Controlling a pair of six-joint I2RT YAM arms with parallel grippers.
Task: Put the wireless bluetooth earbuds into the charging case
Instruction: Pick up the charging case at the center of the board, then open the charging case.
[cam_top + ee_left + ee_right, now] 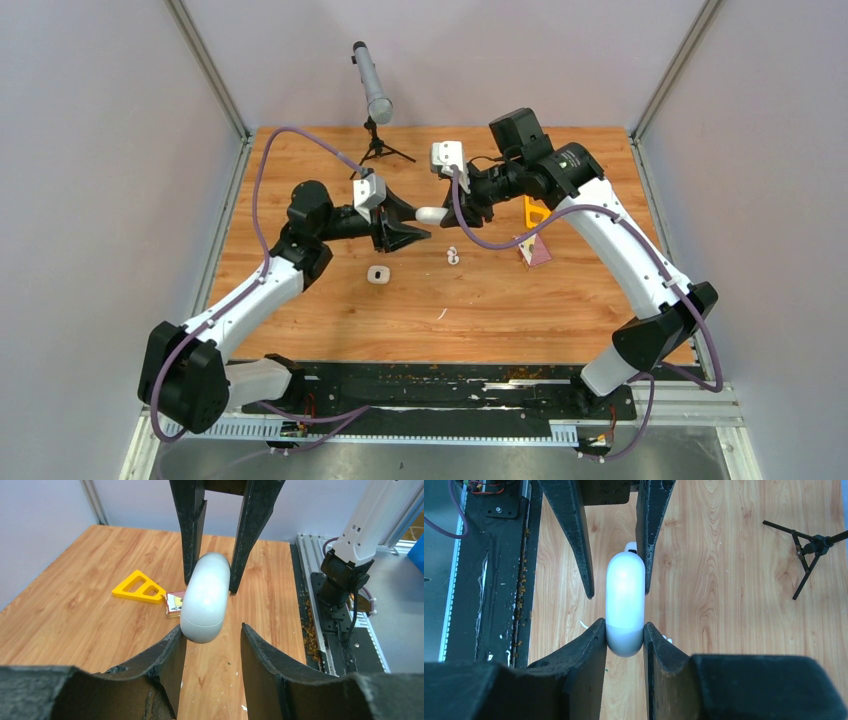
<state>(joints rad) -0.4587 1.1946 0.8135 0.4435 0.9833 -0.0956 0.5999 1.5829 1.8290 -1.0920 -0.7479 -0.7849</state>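
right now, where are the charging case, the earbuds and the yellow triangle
charging case [625, 595], right wrist view, middle of its white shell
earbuds [453, 255], top external view, middle of the small white pair
yellow triangle [158, 595], left wrist view, its right corner

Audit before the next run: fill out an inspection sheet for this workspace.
Surface: wooden table, one tiny white fleck near the front.
Job's things: charging case held mid-air, lid closed; earbuds lying on the table; second small case left of them, apart.
Clutter: yellow triangle, small card, microphone on tripod.
Tools: right tool clamped on the case; left tool open around its other end.
Cables: purple cable along each arm.
Surroundings: grey walls; crumbs on the base rail.
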